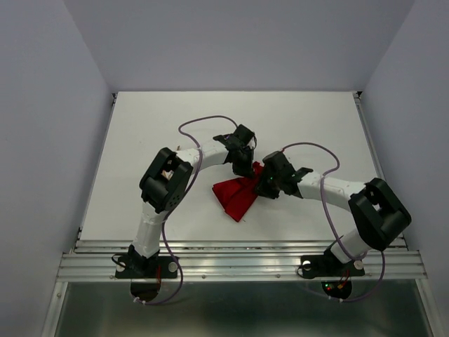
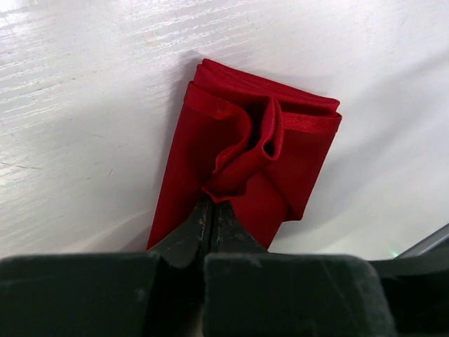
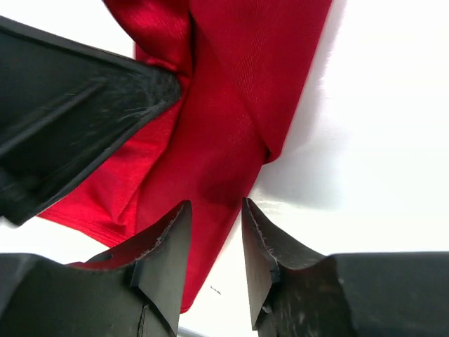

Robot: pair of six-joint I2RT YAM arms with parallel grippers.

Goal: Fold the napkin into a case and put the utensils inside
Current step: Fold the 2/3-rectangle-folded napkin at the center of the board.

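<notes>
Nearest you, the metal rail point(image 1: 238, 261) carries both arm bases along the front edge of the table point(image 1: 140, 154). Beyond the rail the white surface runs open up to the pointed near corner of the napkin point(image 1: 235, 198). The napkin lies folded at mid-table between the two arms, and its near and left edges are free of either arm. Your right gripper point(image 3: 215, 226) sits low at the cloth's right edge with its fingers apart and a narrow gap between them, clamped on nothing. One finger is over red cloth and the other is over bare table just past that edge. Your left gripper point(image 2: 210, 209) is at the napkin's far end with its fingers pressed together on a raised bunch of red cloth. From that pinch a loose fold rises toward the stacked, hemmed edges on the side away from the wrist camera. The two grippers work close to each other, and the left one's black body crowds the upper left of the right wrist view. Farther out the table is open white on the left, on the right and behind the cloth, as far as the pale walls point(image 1: 231, 42).
</notes>
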